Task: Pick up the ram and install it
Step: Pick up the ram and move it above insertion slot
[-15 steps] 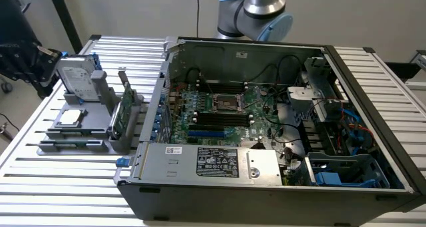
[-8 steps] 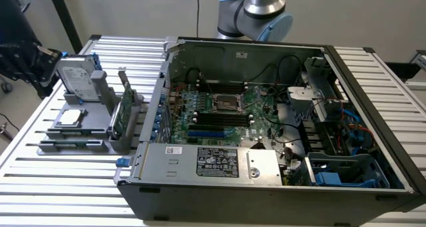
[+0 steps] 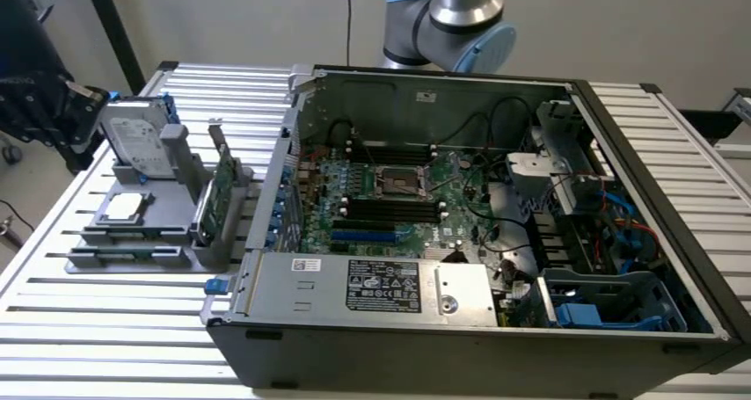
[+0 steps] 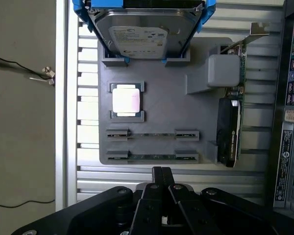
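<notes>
Jaws pinched together and empty, just off the grey tray [image 4: 157, 98] edge nearest the ram [image 4: 152, 156]; a good grasp needs them parted, centred, square across the stick.

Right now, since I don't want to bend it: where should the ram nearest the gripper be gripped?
Probably take the ram by its bare upper edge, midway between the end brackets, coming straight down and pinching its flat faces. It stands on edge in the gray holder, whose brackets cover both ends.
</notes>
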